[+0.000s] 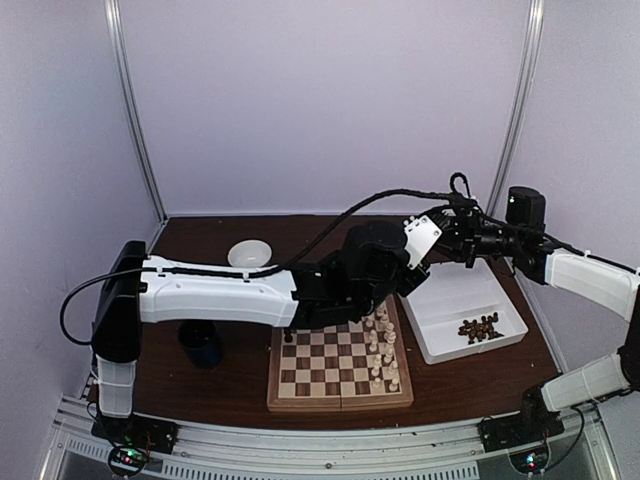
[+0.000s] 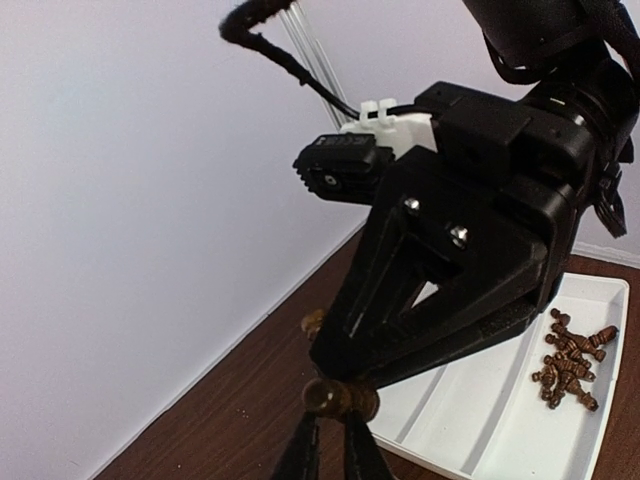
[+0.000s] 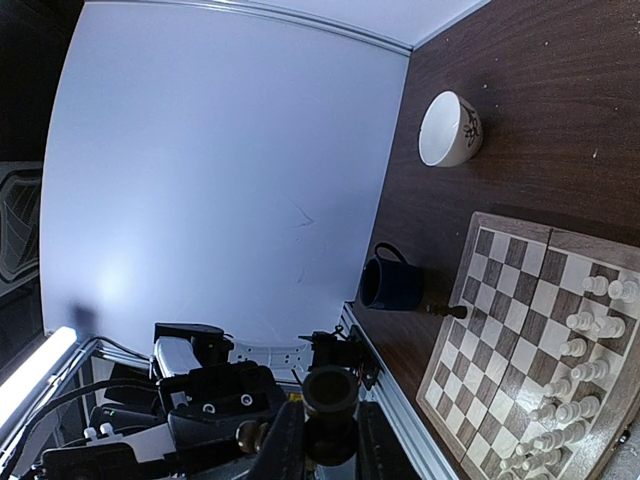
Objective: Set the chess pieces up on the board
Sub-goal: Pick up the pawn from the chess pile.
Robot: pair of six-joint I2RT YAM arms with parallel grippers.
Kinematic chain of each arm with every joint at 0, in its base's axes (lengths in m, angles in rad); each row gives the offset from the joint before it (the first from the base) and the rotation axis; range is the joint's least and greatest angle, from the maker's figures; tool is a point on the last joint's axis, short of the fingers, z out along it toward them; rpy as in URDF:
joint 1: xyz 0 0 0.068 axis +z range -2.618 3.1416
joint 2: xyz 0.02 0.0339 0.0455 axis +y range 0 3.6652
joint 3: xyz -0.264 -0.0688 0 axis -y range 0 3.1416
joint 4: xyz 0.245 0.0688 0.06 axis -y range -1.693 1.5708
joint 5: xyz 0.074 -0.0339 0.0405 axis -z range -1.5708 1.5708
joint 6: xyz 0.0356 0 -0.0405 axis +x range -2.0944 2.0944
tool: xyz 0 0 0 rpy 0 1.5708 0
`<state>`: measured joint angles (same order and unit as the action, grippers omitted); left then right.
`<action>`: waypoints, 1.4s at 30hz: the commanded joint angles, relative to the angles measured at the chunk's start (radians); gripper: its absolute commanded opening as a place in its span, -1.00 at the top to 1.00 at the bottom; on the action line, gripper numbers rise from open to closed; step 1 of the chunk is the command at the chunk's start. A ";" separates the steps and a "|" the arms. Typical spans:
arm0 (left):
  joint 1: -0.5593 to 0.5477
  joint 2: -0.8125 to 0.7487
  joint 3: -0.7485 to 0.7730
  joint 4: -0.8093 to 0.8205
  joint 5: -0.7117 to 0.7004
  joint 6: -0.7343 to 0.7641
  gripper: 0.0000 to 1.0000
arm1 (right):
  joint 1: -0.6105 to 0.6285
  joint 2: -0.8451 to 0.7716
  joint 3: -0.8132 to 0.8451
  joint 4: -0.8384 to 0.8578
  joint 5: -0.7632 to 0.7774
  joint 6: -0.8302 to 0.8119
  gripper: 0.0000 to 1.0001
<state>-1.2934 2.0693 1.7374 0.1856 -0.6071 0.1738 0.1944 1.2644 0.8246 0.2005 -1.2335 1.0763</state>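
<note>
In the air above the board's far right corner, my two grippers meet at one dark brown chess piece (image 2: 340, 398). My left gripper (image 2: 335, 415) is still closing its fingers by the piece. My right gripper (image 3: 330, 428) grips the piece (image 3: 330, 392) from the other side, its tips (image 2: 345, 365) just over it. In the top view both grippers meet near the left gripper (image 1: 408, 268). The board (image 1: 330, 365) carries cream pieces (image 1: 383, 350) along its right side. One dark piece (image 3: 447, 312) lies at its left edge.
A white tray (image 1: 450, 300) right of the board holds a heap of dark pieces (image 1: 479, 328), also visible in the left wrist view (image 2: 572, 357). A dark blue mug (image 1: 200, 345) stands left of the board. A white bowl (image 1: 249, 254) sits at the back.
</note>
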 commanded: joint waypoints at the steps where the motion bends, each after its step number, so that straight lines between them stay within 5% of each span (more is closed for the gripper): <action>1: 0.010 -0.053 -0.013 0.036 0.012 -0.006 0.81 | -0.007 -0.002 -0.012 0.007 0.005 -0.015 0.91; 23: 0.026 -0.043 -0.012 0.004 0.042 -0.058 0.86 | -0.013 -0.001 -0.012 0.002 0.009 -0.019 0.91; 42: 0.047 -0.011 0.045 -0.059 0.085 -0.108 0.50 | -0.013 0.000 -0.013 0.000 0.008 -0.020 0.91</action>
<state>-1.2552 2.0560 1.7355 0.1215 -0.5446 0.0834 0.1844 1.2644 0.8246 0.1917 -1.2327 1.0695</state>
